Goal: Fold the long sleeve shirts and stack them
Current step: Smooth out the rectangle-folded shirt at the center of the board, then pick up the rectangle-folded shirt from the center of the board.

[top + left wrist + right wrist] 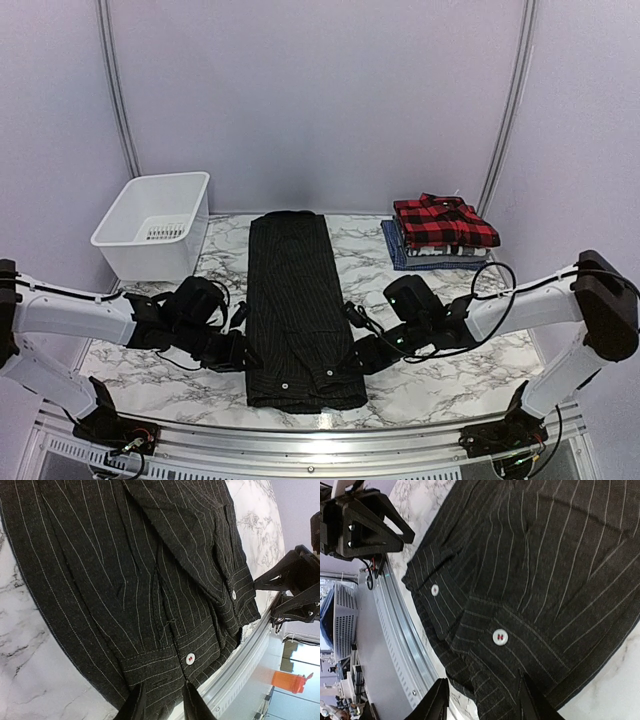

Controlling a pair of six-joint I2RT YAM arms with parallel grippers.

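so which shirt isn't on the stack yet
The black pinstriped shirt, spread out alone as a long strip in the middle; the red plaid shirt tops the folded pile at the far right.

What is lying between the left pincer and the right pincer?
The near end of the black pinstriped shirt spans from left pincer to right pincer, shown in the top view.

From above, my left gripper (243, 355) and right gripper (352, 362) merge with the black shirt (292, 300), their tips lost. The stack (432, 255) under the plaid shirt (443, 222), far right, shows only thin edges. Both wrist views cut off most of the black shirt.
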